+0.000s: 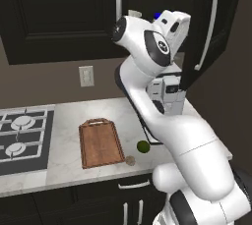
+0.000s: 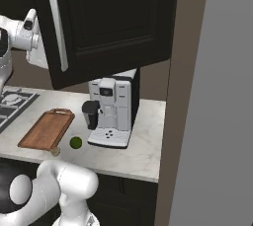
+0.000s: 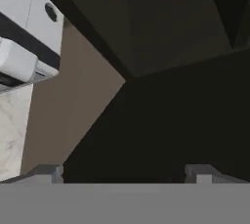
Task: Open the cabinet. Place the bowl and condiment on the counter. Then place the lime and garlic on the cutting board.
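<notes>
1. Glossy white, rounded arm (image 1: 189,143) of thick tubular links, seen against the counter (image 1: 66,121).
2. Dark, almost black rings and round caps at the joints, one cap bearing a small pale mark.
3. Thin black edge of the coffee machine beside the lower link, above the counter edge.
4. White hand block with a dark spot on top.
5. Two small grey finger tips (image 3: 46,171), blocky and square-ended.

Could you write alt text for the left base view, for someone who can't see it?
A white robot arm reaches up to a dark wall cabinet whose right door stands open. Below, on the pale marbled counter, a wooden cutting board lies empty, with a lime and garlic just right of it.
</notes>
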Robot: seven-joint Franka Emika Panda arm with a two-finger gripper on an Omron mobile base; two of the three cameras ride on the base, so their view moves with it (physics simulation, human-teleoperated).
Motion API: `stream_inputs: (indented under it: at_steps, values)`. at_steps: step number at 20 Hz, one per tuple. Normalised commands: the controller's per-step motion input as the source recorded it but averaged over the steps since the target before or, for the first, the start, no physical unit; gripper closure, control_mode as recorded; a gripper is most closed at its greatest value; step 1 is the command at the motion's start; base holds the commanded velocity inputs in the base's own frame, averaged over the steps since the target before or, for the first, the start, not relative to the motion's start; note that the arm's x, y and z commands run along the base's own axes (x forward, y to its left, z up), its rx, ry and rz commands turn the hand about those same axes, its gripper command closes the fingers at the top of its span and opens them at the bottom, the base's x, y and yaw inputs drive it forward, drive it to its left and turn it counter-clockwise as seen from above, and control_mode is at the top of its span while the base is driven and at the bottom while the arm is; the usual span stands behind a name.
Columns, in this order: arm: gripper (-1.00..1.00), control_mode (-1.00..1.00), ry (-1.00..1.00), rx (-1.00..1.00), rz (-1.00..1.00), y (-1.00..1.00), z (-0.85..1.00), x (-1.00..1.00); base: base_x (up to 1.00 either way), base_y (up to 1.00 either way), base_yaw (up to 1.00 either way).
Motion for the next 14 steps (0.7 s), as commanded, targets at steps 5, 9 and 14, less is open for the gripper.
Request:
stream_inputs:
  at_steps: [5,9,14]
  values:
    - [-1.0,-1.0,-0.1,0.0,-0.18,-1.0,0.0,-1.0,0.0,0.0,0.0]
    - [-1.0,-1.0,-0.08,0.0,-0.17,-1.0,0.0,-0.68,0.0,0.0,0.0]
    - [-1.0,-1.0,0.0,0.0,-0.22,-1.0,0.0,0.12,0.0,0.0,0.0]
